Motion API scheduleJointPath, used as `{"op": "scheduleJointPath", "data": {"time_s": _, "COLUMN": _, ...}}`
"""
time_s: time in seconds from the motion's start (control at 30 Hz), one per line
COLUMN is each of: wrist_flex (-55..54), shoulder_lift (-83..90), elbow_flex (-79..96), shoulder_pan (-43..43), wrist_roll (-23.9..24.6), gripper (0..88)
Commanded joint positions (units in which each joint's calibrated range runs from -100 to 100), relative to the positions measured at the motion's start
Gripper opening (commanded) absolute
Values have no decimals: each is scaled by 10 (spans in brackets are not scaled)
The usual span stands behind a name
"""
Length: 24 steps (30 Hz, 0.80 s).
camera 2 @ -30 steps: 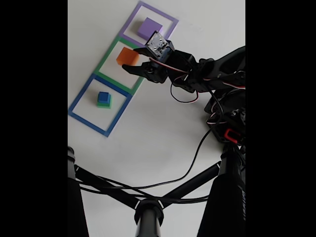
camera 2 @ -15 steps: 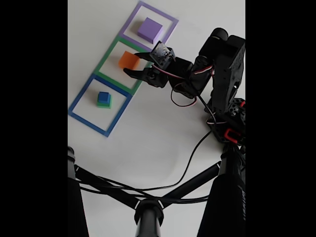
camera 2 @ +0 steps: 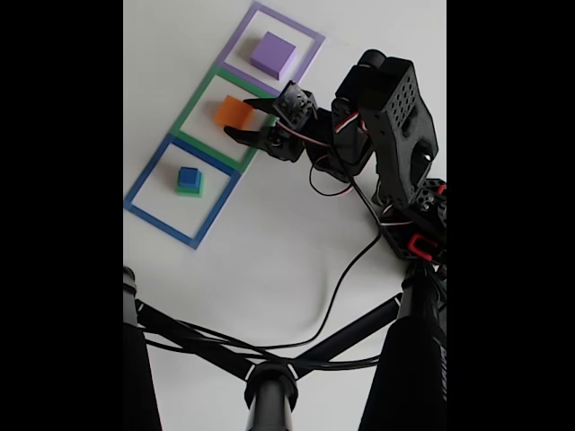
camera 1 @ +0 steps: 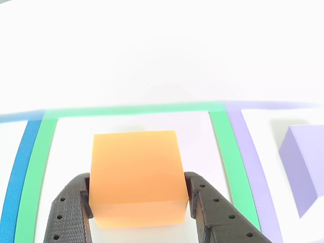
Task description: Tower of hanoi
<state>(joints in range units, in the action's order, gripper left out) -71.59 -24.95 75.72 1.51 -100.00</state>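
Since a second ago the arm has folded upright and kept the black two-finger gripper [camera 2: 241, 120] at the matte orange foam block [camera 1: 136, 174], the fingers still at its sides. Its jaws stand about one block-width apart, one finger [camera 1: 71, 212] at each flank of the block in the other view, seemingly touching but not visibly squeezing. I judge this the placing step for the middle piece; the next move calls for opening the fingers, then backing away from the block. The block sits on the white table [camera 2: 287, 233] inside the flat green square outline [camera 1: 220, 147]. Beside it, the purple foam slab [camera 2: 273, 52] lies in the purple outline [camera 2: 310, 36]; the small blue cube [camera 2: 188, 177] rests on a green piece [camera 2: 190, 190] in the blue outline [camera 2: 157, 220].
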Motion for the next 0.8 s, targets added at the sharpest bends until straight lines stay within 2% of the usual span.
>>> {"op": "scheduleJointPath", "data": {"time_s": 0.0, "wrist_flex": -19, "shoulder_lift": 0, "elbow_flex": -9, "shoulder_pan": 0, "wrist_roll": 0, "gripper": 172}}
{"op": "scheduleJointPath", "data": {"time_s": 0.3, "wrist_flex": -15, "shoulder_lift": 25, "elbow_flex": -3, "shoulder_pan": 4, "wrist_roll": 0, "gripper": 239}}
{"op": "scheduleJointPath", "data": {"time_s": 0.47, "wrist_flex": 41, "shoulder_lift": 154, "elbow_flex": 40, "shoulder_pan": -3, "wrist_roll": 0, "gripper": 241}}
{"op": "scheduleJointPath", "data": {"time_s": 0.6, "wrist_flex": 171, "shoulder_lift": 324, "elbow_flex": 84, "shoulder_pan": -2, "wrist_roll": 0, "gripper": 221}}
{"op": "scheduleJointPath", "data": {"time_s": 0.77, "wrist_flex": 439, "shoulder_lift": 563, "elbow_flex": 78, "shoulder_pan": -2, "wrist_roll": 0, "gripper": 153}}
